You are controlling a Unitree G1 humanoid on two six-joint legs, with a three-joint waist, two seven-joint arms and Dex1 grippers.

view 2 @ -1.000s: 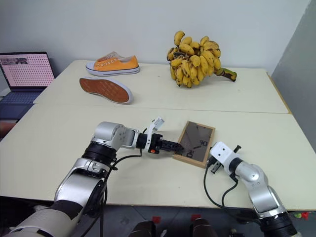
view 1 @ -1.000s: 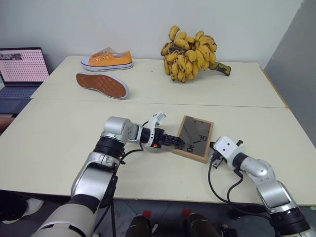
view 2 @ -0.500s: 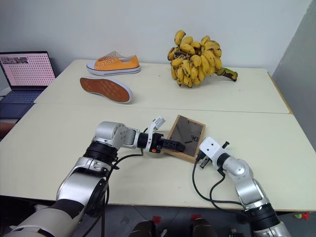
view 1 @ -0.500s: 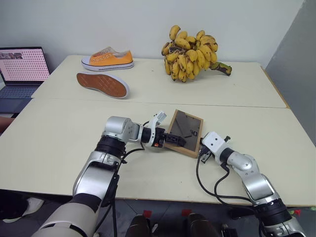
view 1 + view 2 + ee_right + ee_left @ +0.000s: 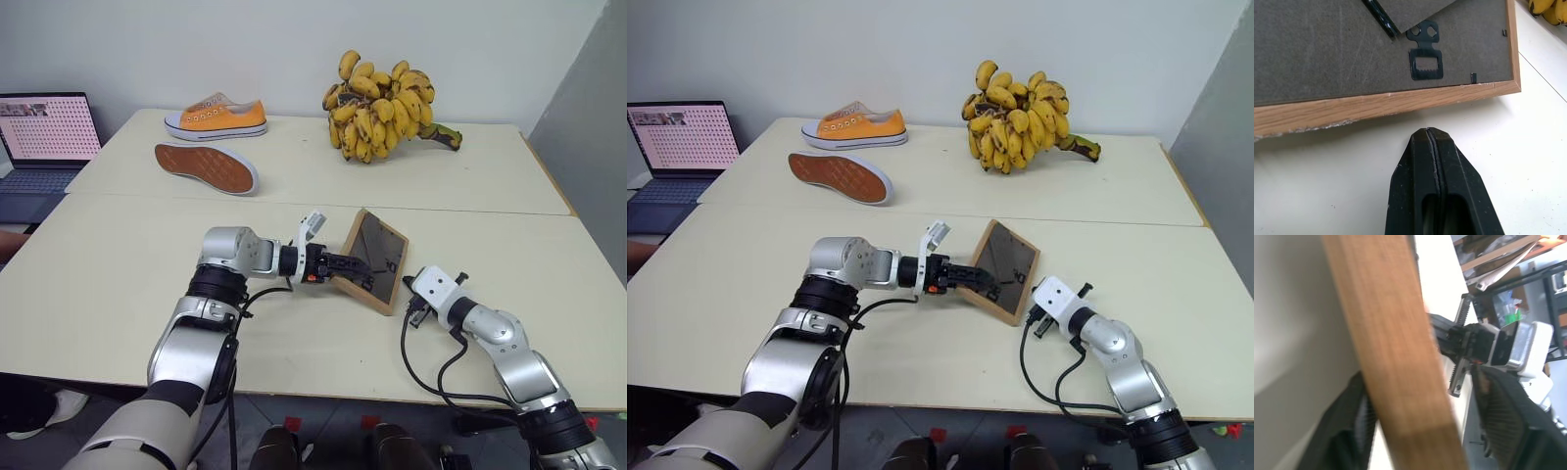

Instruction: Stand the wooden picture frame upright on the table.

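Left eye view: the wooden picture frame (image 5: 376,258) stands tilted on the table (image 5: 118,264), one long edge down, its dark back turned up and toward the right gripper. The banana bunch (image 5: 382,93) lies well beyond the frame; the orange shoe (image 5: 216,117) and the upturned shoe (image 5: 206,166) lie far off to the frame's left.

Right eye view: the left gripper reaches across the frame's near lower corner, fingers on either side of the wooden rail. The right gripper (image 5: 1036,315) sits just beside the frame's right end, apart from it.

Left wrist view: the light-wood rail runs between the two black fingers (image 5: 1508,421). Jaws partly closed around the rail; whether they grip it firmly cannot be told.

Right wrist view: the frame's grey backing board, a sawtooth hanger and the edge of the prop stand lie just ahead of the right fingertips (image 5: 1435,161). Jaws pressed fully together, holding nothing, a strip of bare table between them and the wood.

Handling (judgement): light, stiff, likely glazed, so fragile if it tips over. The smooth rail may slip; best held across the rail near a corner, clear of the glass, while the stand is swung out behind.
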